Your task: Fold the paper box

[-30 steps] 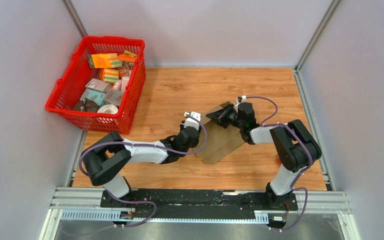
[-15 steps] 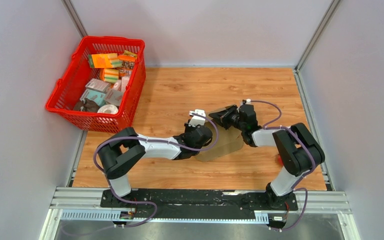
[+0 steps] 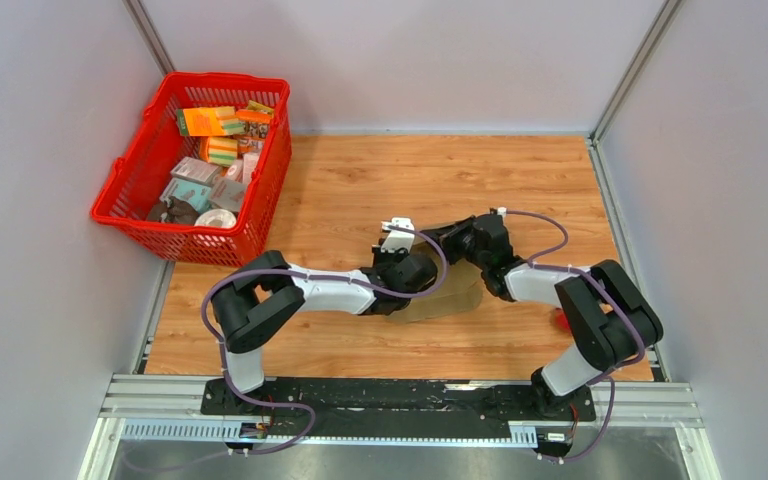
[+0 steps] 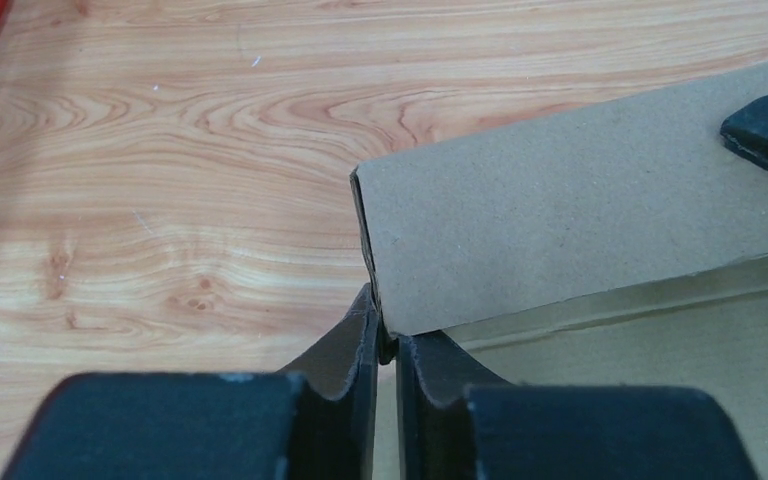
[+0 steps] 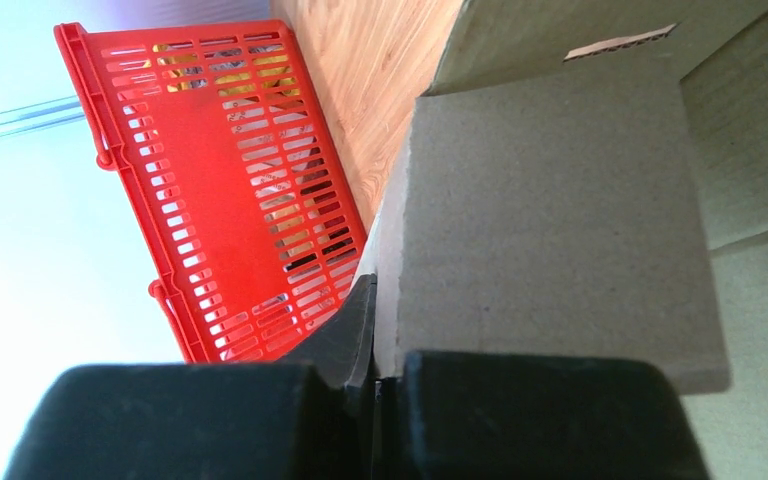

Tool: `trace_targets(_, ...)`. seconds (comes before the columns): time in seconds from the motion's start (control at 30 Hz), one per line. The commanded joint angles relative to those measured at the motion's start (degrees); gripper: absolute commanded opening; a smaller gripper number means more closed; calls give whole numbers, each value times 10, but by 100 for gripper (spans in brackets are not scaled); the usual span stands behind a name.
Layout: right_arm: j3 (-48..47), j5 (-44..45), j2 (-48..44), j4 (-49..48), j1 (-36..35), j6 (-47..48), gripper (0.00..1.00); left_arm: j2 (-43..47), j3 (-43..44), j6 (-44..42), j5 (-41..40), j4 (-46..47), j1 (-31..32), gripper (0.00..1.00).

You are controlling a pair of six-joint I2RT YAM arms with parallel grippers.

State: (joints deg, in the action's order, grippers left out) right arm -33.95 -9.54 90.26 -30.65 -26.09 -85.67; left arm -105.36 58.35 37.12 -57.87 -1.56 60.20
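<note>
Box location: the paper box (image 3: 452,300) sits on the table (image 3: 380,180), right between my two grippers. Both wrists cover a good chunk of it from above.

Left gripper: the left gripper (image 4: 385,345) is pinched tight on the near corner of a raised cardboard flap (image 4: 580,220). The jaws are together, with only the board's thickness between them.

Right gripper: the right gripper (image 5: 378,350) is also clamped on cardboard. It's biting the edge of another flap (image 5: 550,230), which spreads out ahead of the fingers and to their right.

Box long axis: from the top camera, the part I can see runs roughly left to right across the table, from under the left gripper towards the right arm. It's too covered for me to call the exact angle.

Flap direction: in the left wrist view, the flap's long edge heads away from the fingertips, off to the right and slightly up. A flat panel of the box lies below it.

Other stuff: the red basket (image 3: 260,215) full of packets is well off to the left of the left gripper, not touching anything I'm working on.
</note>
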Motion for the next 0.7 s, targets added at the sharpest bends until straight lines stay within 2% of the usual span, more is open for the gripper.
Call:
trace_targets(0.0,14,-29,-20,64,-13,17,0,10,-41,-53,27,109,-7,30)
trace_targets(0.07,14,-30,-22,64,-13,17,0,9,-46,-70,36,144,-7,35)
trace_targets(0.17,15,-33,-27,67,-13,18,0,-4,-34,-76,31,140,-7,34)
trace_targets(0.27,20,-32,-32,72,-12,16,0,-14,-28,-81,20,140,-9,22)
trace_targets(0.3,21,-31,-35,75,-13,16,0,-17,-21,-80,11,134,-9,9)
trace_targets(0.33,23,-29,-41,78,-13,17,0,-22,-16,-79,5,115,-9,3)
trace_targets(0.37,26,-29,-45,82,-14,17,0,-27,-9,-77,-3,98,-9,0)
trace_targets(0.47,31,-17,-66,98,-15,19,0,-38,18,-40,-44,31,-9,0)
trace_targets(0.57,31,2,-88,123,-16,34,5,-30,4,-40,-37,50,-9,0)
trace_targets(0.6,26,5,-91,136,-16,41,13,-27,-12,-55,-19,64,-9,0)
trace_targets(0.67,15,7,-103,151,-15,83,21,-14,-26,-70,13,102,-9,0)
